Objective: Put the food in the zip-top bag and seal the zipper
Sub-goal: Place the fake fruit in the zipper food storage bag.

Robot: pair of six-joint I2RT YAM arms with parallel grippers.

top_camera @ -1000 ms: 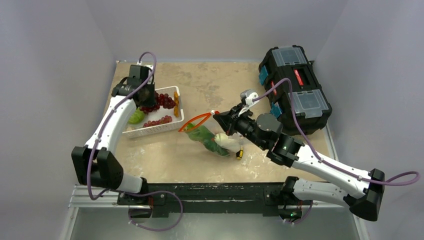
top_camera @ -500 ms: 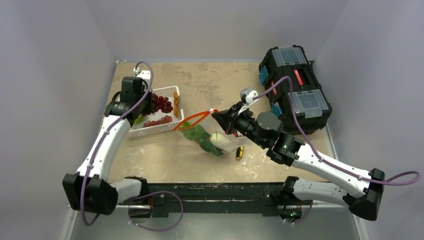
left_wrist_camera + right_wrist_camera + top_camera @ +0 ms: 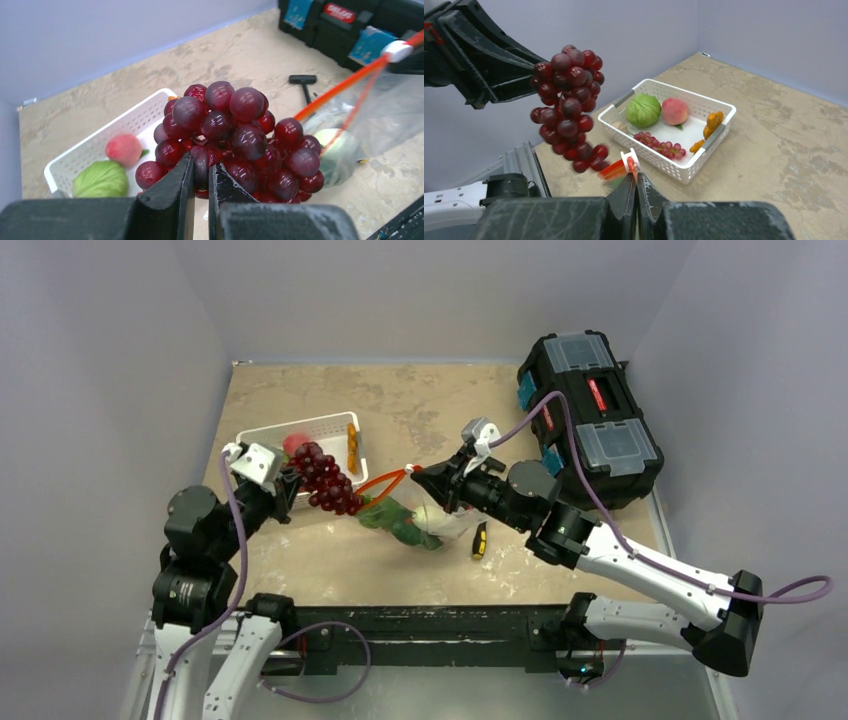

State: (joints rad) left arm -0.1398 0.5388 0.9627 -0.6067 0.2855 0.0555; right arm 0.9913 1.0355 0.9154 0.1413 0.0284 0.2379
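Top view: left gripper (image 3: 288, 487) is clamped on the grapes (image 3: 326, 480), which hang in the air between basket (image 3: 262, 434) and bag (image 3: 425, 523). Right gripper (image 3: 420, 478) is pinched tight on the zipper (image 3: 385, 480), holding the mouth up.
Left wrist: jaws stand almost together at the bunch's top. Peach (image 3: 123, 149) and cabbage (image 3: 100, 179) lie in the basket.
Right wrist: jaws grip the strip's end.
Handling: the bunch looks light, lumpy and prone to swing, so hold it at the stem. The bag film looks soft and slippery, so take it by the stiffer strip.
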